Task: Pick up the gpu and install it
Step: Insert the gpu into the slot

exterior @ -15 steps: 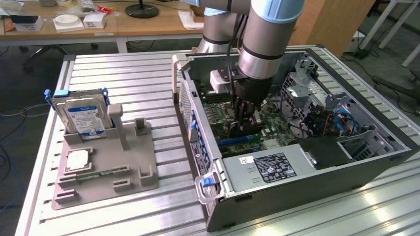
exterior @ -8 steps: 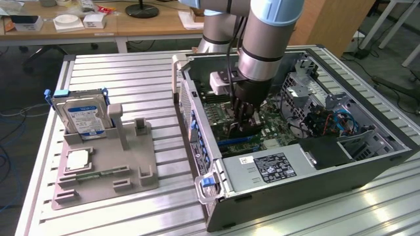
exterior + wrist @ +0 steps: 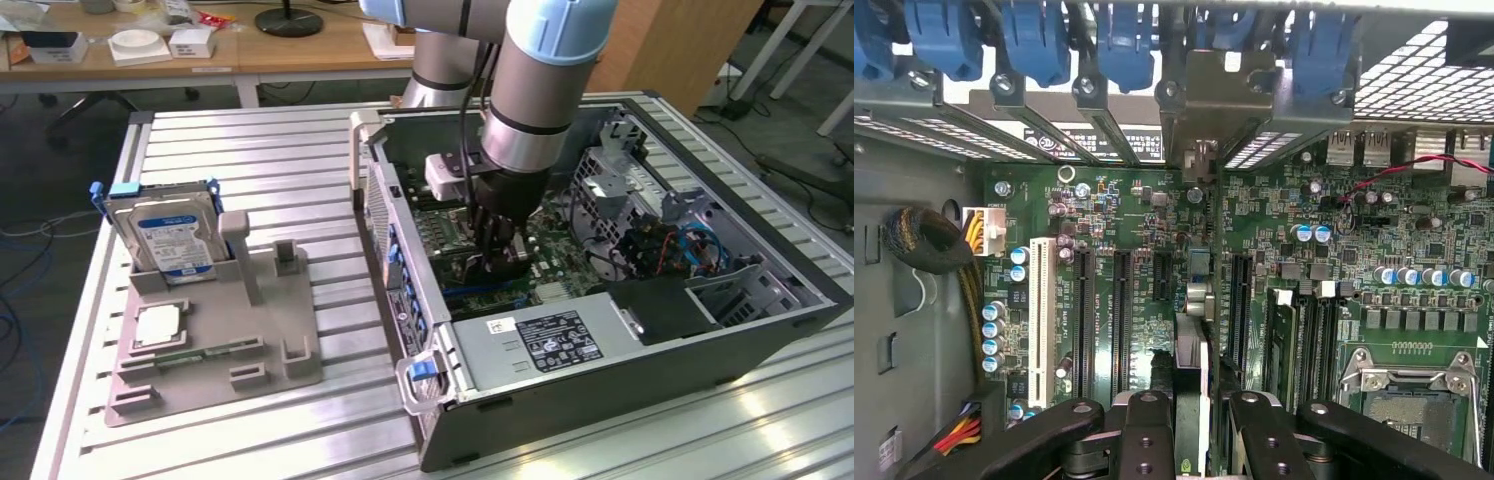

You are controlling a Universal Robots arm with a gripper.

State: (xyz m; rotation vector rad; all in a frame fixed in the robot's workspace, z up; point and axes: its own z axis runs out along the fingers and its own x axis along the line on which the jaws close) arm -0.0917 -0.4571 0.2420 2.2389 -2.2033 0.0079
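End effector [image 3: 1192, 420] upright, gpu [image 3: 1192, 330] edge-on between fingers.

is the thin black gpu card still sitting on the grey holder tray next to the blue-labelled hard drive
No. The thin flat black gpu card stands edge-on between the black gripper fingers over the green motherboard, inside the open computer case.

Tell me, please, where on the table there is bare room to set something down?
The table is bare behind the tray, up to the case, and along the near edge in front of both. The tray holds a hard drive and CPU. Inside the case is crowded: the gripper holds the gpu over the motherboard.
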